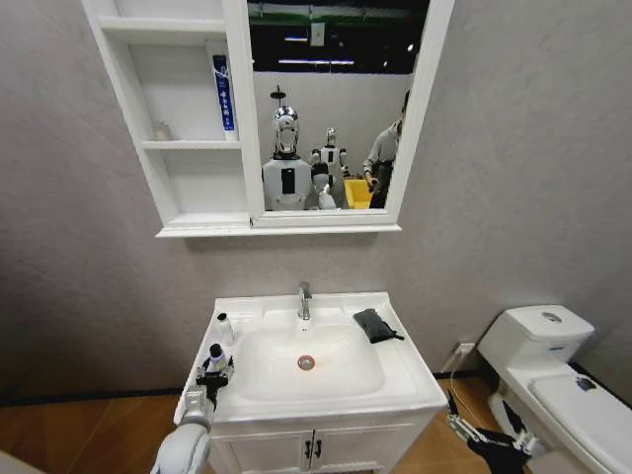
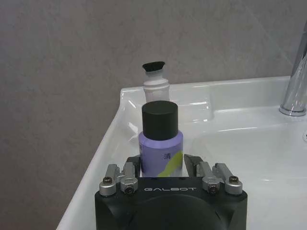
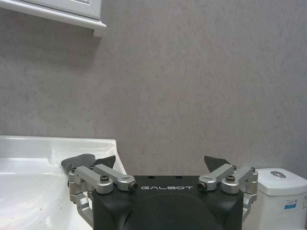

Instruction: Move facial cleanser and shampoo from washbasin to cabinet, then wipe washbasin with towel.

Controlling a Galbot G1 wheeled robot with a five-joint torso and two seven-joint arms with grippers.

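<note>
Head view: white washbasin (image 1: 405, 370) on grey wall | left pincer (image 2: 162, 165) grips purple bottle (image 2: 160, 153) | right pincer (image 3: 163, 165) wide

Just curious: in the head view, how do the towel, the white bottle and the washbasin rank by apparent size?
1. washbasin, largest by far.
2. towel.
3. white bottle, a little smaller than the towel.
</note>
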